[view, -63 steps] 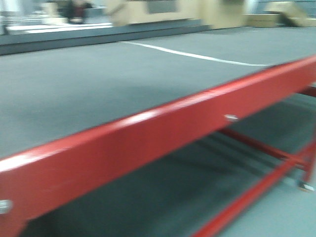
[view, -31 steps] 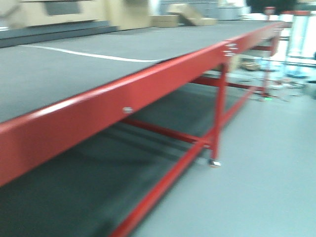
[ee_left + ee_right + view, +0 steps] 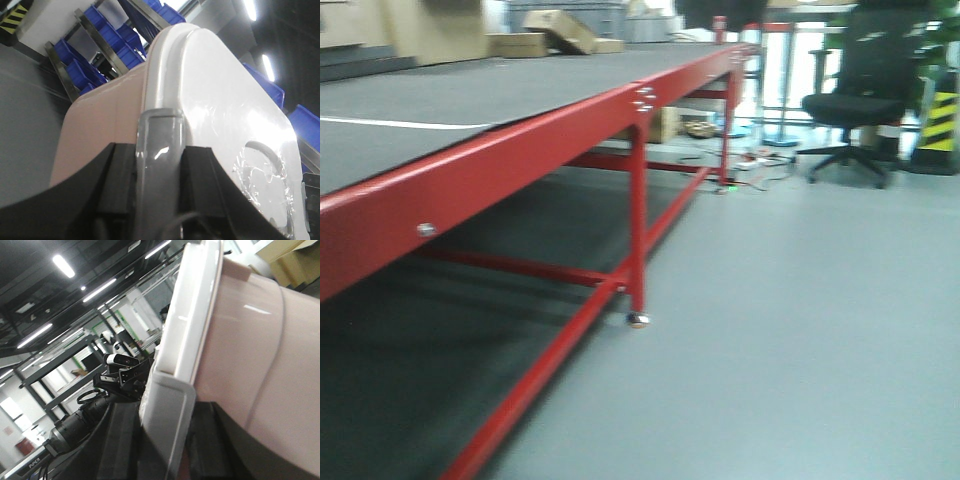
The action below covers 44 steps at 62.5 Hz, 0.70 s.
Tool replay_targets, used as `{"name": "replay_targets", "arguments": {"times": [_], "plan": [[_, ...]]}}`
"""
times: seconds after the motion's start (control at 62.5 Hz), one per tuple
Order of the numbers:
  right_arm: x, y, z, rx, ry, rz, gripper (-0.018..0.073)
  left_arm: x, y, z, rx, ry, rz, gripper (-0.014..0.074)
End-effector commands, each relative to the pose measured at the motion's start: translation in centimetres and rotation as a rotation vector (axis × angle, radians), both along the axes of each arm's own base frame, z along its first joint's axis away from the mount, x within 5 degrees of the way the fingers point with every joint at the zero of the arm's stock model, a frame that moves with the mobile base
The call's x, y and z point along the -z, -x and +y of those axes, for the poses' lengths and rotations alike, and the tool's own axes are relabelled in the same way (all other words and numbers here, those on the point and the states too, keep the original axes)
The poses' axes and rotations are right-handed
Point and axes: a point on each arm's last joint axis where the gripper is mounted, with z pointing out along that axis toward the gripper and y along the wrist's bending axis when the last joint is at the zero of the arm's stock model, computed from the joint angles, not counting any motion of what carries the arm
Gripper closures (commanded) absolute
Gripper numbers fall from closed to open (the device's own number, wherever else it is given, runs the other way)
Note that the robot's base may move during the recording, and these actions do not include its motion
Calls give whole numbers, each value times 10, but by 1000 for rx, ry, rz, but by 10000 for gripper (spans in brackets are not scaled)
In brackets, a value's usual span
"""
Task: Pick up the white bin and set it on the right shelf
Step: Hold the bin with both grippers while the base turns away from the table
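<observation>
- The white bin [image 3: 95, 130], its lid [image 3: 225, 100] on, is gripped at 2 ends.
- Left gripper [image 3: 160, 165] pinches the bin's grey latch [image 3: 160, 130].
- Right gripper [image 3: 167, 440] pinches the bin's white latch [image 3: 170, 400].
- Blue crates [image 3: 75, 55] stand behind the bin.

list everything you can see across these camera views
white bin: one, off-white with a pinkish side, held between both hands
lid: one, white, on the bin
table: one, red frame with grey top, left of the front view
office chair: one, black, far right on the floor
cardboard boxes: several, tan, on the table
striped post: one, yellow and black, right edge
blue crates: many, on steel racks behind the bin
ceiling lights: several, white strips overhead
left hand: black, closed on the bin's grey latch
right hand: black, closed on the bin's rim latch
</observation>
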Motion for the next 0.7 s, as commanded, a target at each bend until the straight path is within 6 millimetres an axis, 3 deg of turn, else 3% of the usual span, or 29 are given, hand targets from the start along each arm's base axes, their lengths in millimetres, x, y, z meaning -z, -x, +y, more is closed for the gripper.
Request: {"name": "replay_targets", "arguments": {"times": [0.0,0.688], "plan": [[-23,22,8,-124,-72,-124,382,-37,35,-12,171,77,-147,694],[-23,22,8,-124,-72,-124,382,-37,35,-12,171,77,-147,694]]}}
